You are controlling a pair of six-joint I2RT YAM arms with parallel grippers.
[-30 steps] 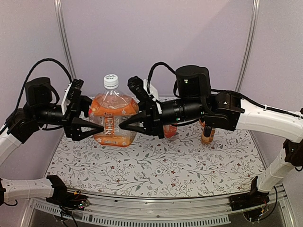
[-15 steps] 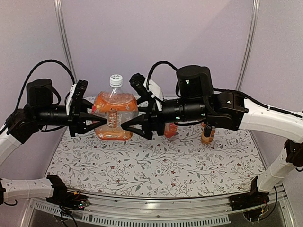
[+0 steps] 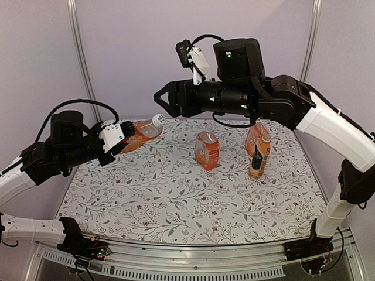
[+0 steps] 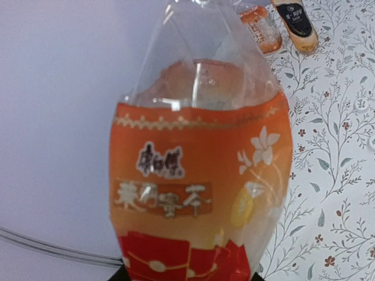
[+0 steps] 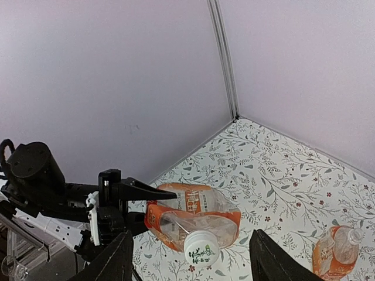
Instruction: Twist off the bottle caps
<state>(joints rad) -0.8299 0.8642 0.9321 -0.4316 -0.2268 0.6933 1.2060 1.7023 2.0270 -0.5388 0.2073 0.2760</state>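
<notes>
My left gripper (image 3: 120,136) is shut on the lower body of a clear bottle of orange drink (image 3: 138,131), held tilted above the table's left side. Its white bottle cap (image 3: 157,120) points up and to the right. In the left wrist view the bottle (image 4: 199,175) fills the frame and hides the left gripper (image 4: 190,275) almost fully. My right gripper (image 3: 164,100) hangs open, high above and to the right of the cap, touching nothing. In the right wrist view the cap (image 5: 201,249) faces the camera between the open fingers (image 5: 117,260).
Three more bottles stand on the flowered table (image 3: 176,199): a crumpled one (image 3: 207,150) in the middle, another (image 3: 254,136) at the right rear, and a black-labelled one (image 3: 259,154) in front of it. Purple walls close the back and sides.
The right gripper opened, let go of the bottle and rose high. The left gripper closed on the bottle, carried it down and toward the back and tipped it over.
</notes>
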